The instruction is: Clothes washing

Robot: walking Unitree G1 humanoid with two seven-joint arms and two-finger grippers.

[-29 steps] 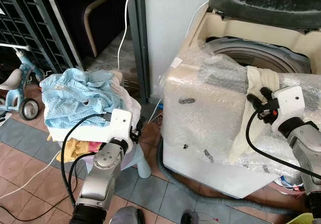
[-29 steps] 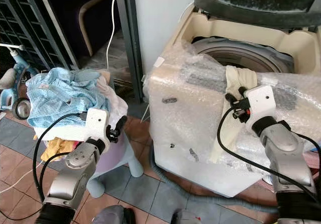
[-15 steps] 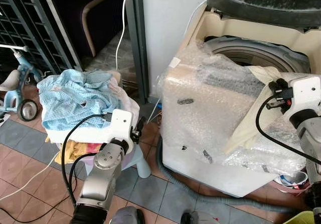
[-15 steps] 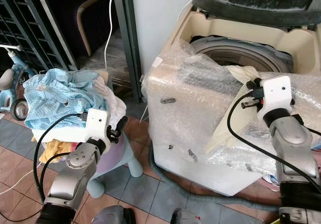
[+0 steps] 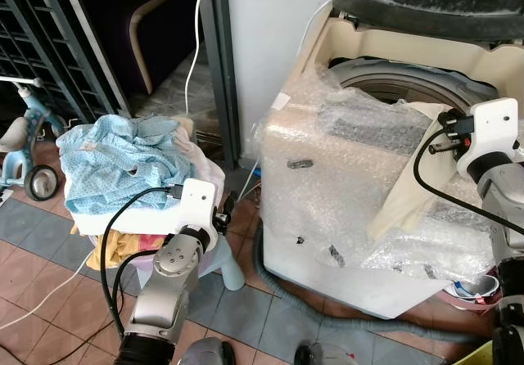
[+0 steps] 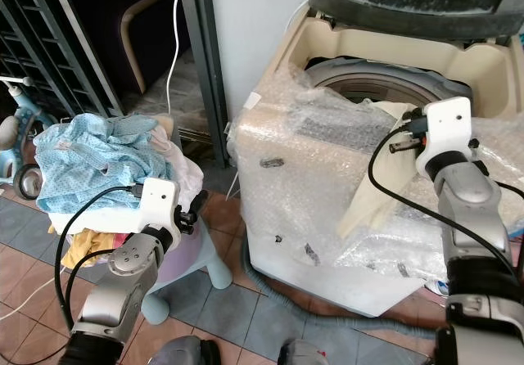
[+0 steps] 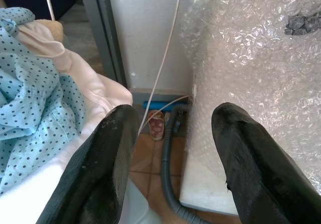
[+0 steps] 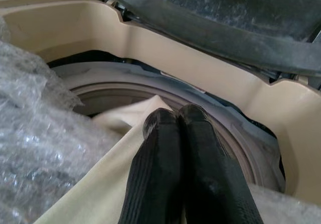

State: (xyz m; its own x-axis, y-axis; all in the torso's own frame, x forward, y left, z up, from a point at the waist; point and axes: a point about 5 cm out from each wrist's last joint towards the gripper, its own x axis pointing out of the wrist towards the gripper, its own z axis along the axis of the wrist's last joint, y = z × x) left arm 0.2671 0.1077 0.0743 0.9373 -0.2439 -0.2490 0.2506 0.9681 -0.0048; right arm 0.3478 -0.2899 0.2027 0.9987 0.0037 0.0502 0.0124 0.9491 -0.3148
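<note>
**First garment at the drum's rim, pile still waiting**

The right gripper (image 8: pixel 186 128), fingers pressed together pinching a cream cloth (image 5: pixel 407 187), holds it over the bubble-wrapped white washing machine (image 5: pixel 344 185). The left gripper (image 7: pixel 173 148) hangs spread near the blue dotted laundry heap (image 5: pixel 123 156). The drum's inside is partly hidden.
</note>
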